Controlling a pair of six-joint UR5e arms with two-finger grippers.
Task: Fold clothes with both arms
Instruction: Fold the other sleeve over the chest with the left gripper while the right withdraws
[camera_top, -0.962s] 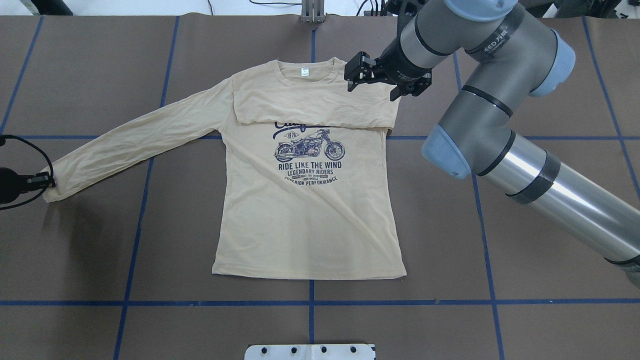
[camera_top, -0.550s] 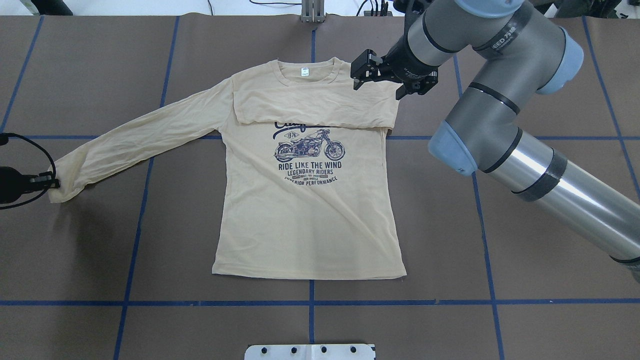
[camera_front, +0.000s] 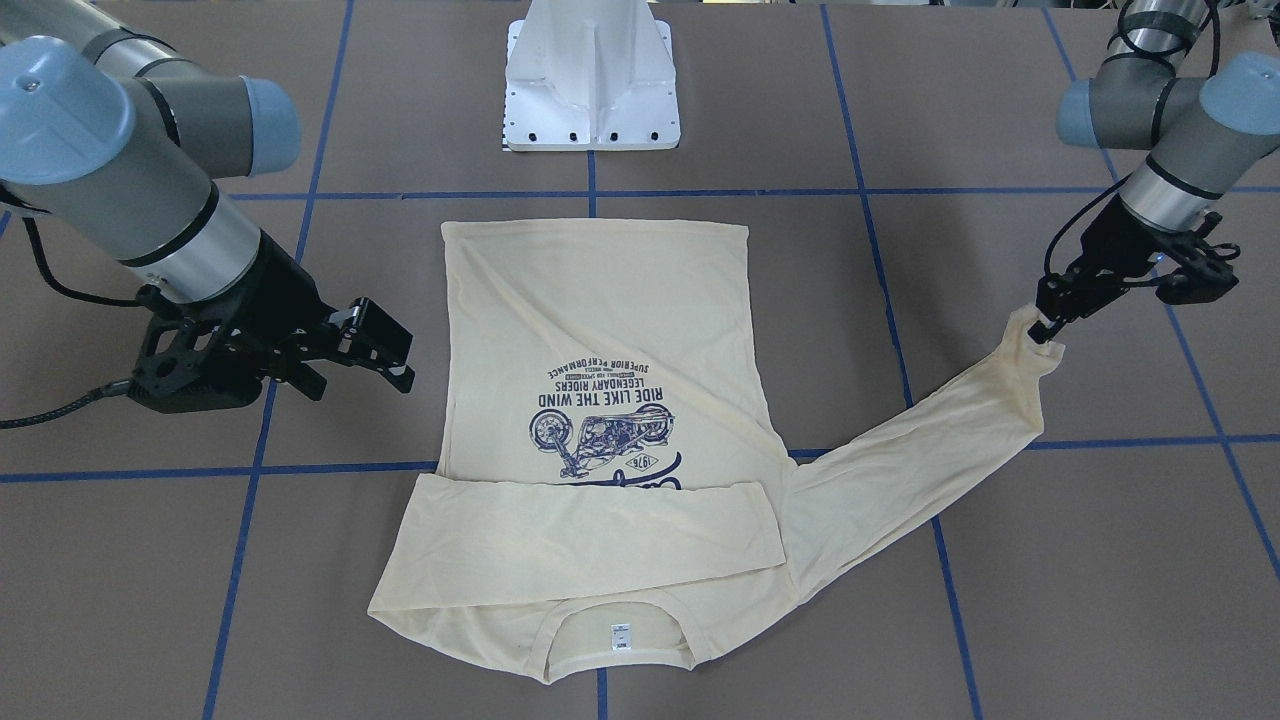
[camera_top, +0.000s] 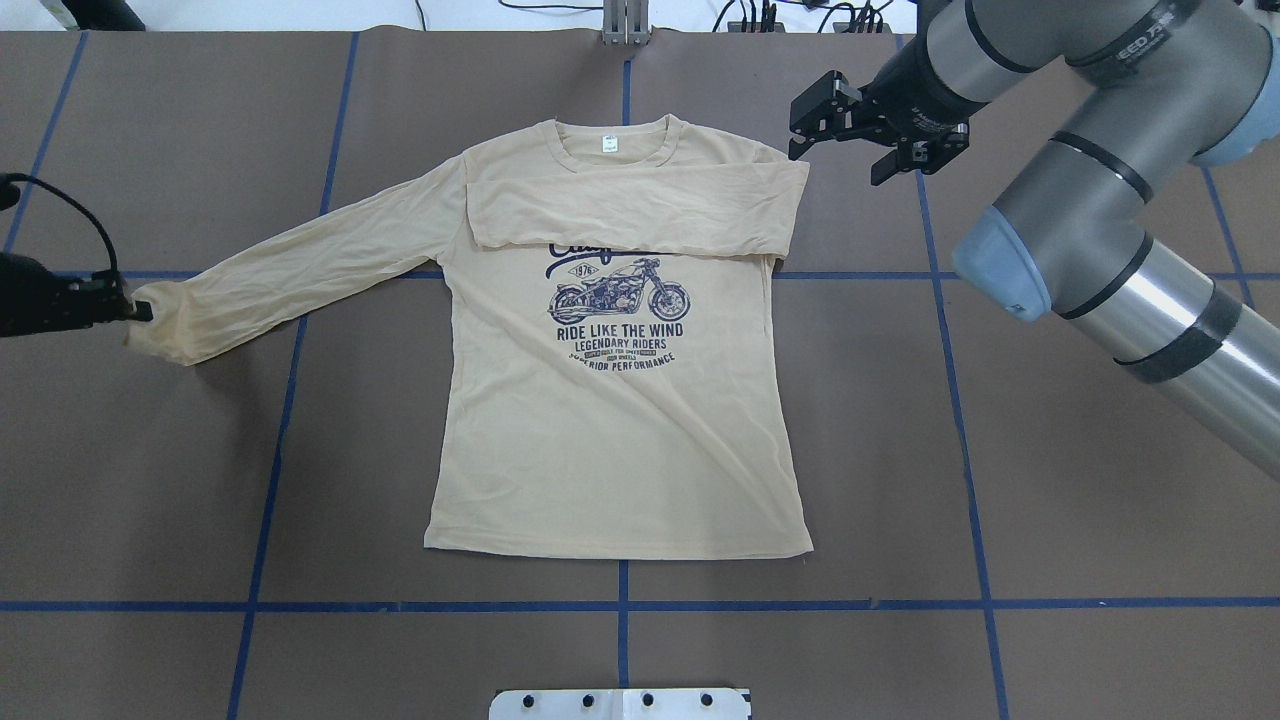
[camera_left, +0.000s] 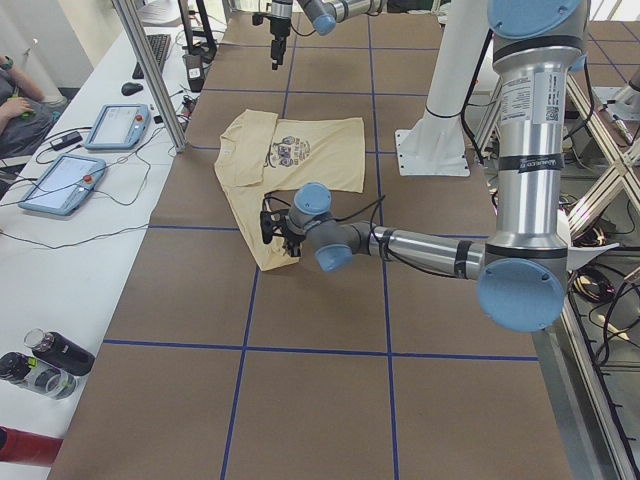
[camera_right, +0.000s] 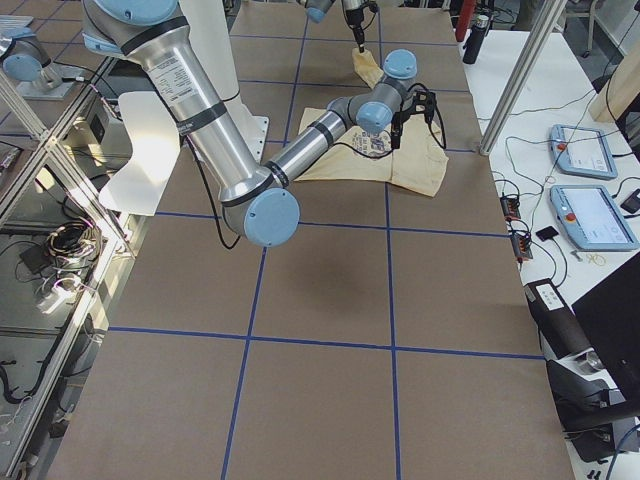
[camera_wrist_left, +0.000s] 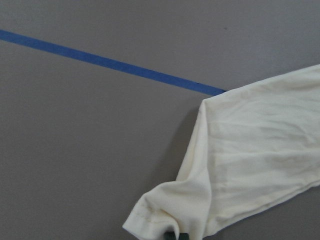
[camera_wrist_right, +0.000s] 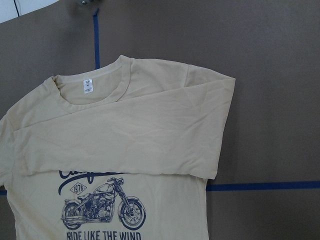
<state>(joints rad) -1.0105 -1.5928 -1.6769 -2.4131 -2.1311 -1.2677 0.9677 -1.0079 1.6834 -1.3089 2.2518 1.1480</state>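
The clothes are one cream-yellow long-sleeved T-shirt (camera_top: 610, 440) lying flat, motorcycle print up. One sleeve (camera_top: 630, 205) is folded across the chest and covers the top of the print. The other sleeve (camera_top: 300, 260) stretches out to the overhead view's left. My left gripper (camera_top: 135, 310) is shut on its cuff (camera_wrist_left: 165, 215) and holds it a little above the table. The right gripper (camera_top: 838, 163) hangs open and empty just beyond the folded shoulder, apart from the cloth. From across the table, that right gripper (camera_front: 360, 385) is beside the shirt's body and the left gripper (camera_front: 1045, 325) pinches the raised cuff.
The white pedestal base (camera_front: 590, 90) stands behind the hem. Blue tape lines (camera_top: 620, 605) grid the brown table. A side bench holds tablets (camera_left: 60, 180) and bottles (camera_left: 55, 352), with a person's hand (camera_left: 12, 100) at its far end.
The right gripper has drawn back from the folded shoulder, to the right and away from the robot. The left gripper has carried the cuff away from the robot and inward, bunching the sleeve's end.
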